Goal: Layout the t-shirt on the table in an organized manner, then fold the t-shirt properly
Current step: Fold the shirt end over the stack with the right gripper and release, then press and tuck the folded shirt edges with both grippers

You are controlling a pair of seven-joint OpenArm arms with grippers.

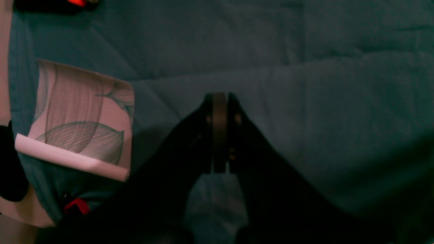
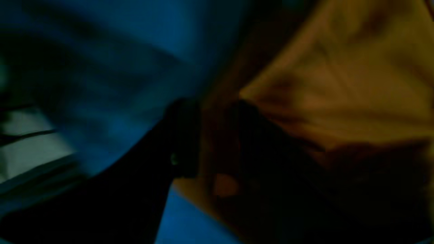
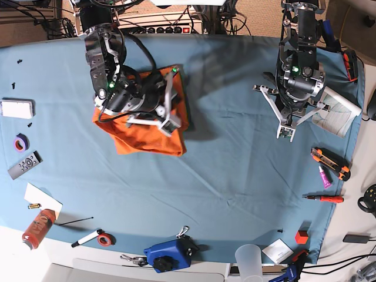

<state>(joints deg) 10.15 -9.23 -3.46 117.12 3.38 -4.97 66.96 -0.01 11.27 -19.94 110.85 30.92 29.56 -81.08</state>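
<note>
Orange and bunched, the t-shirt lies in a heap on the far left of the table in the base view; the right tool sits over its edge, jaws parted and empty above the cloth; well apart, the left tool hangs closed and empty above bare blue cover.
</note>
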